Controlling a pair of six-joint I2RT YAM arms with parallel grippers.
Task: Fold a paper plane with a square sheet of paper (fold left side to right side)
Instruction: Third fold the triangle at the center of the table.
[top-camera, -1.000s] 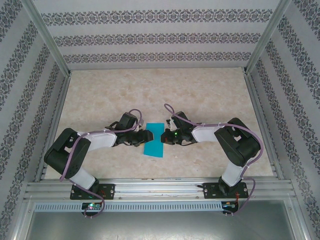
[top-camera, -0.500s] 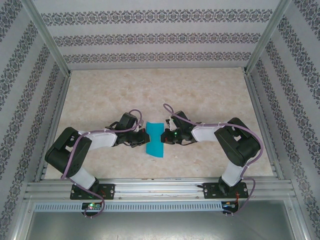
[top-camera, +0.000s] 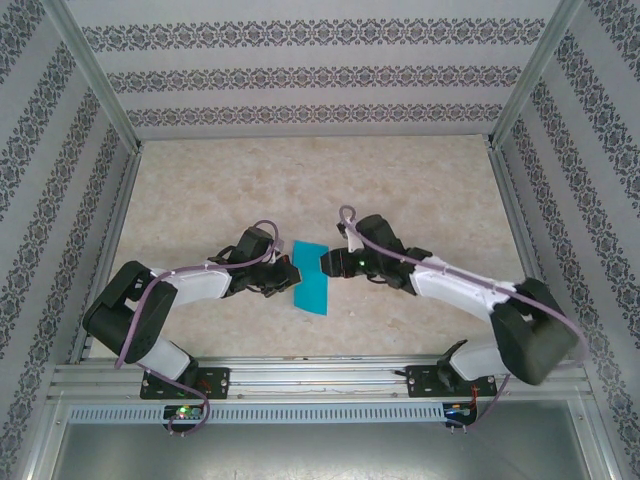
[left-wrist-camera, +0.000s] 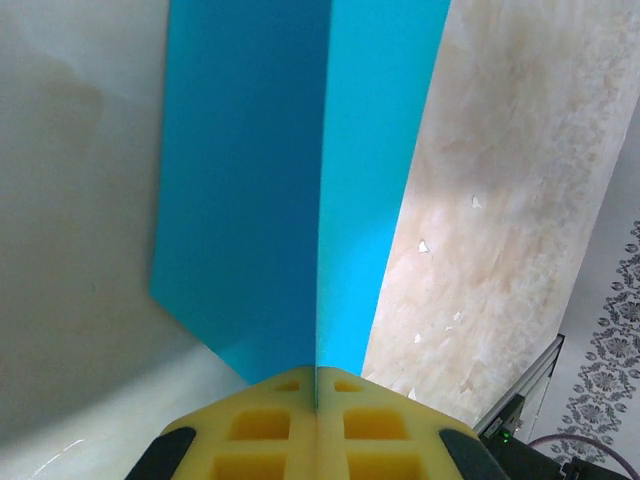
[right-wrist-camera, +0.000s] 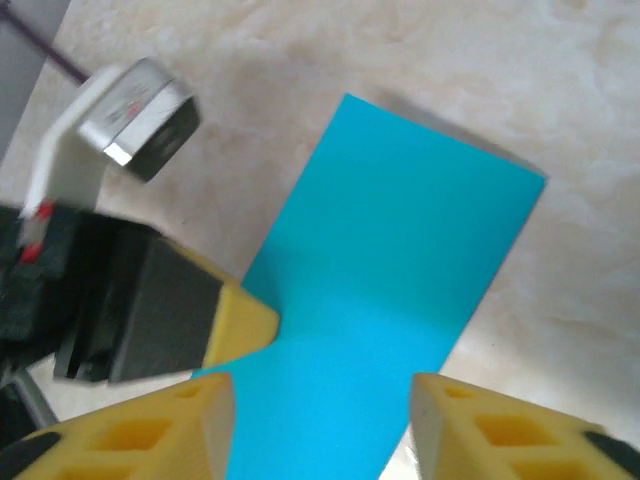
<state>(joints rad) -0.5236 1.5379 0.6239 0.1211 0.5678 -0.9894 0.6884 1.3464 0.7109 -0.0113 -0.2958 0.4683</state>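
The square sheet of paper (top-camera: 311, 277) is teal-blue and folded into a narrow strip, lying slanted on the table between the two grippers. My left gripper (top-camera: 292, 272) is shut on the strip's left edge. In the left wrist view the yellow fingers (left-wrist-camera: 270, 430) meet on the paper (left-wrist-camera: 250, 180), and a crease runs straight up from them. My right gripper (top-camera: 325, 263) stands open just right of the strip. From the right wrist, its gripper (right-wrist-camera: 320, 420) hangs over the paper (right-wrist-camera: 390, 270) without touching it, and the left gripper's fingertip (right-wrist-camera: 245, 320) rests on the paper's edge.
The marbled tabletop (top-camera: 420, 190) is bordered by metal rails, with patterned walls on three sides. The right arm's elbow (top-camera: 535, 335) reaches out toward the right rail. A purple cable (top-camera: 262, 228) loops over the left wrist.
The left gripper closed on the paper's left edge. The right gripper opened, let go of the paper and drew back slightly, while its elbow swung down and to the right.
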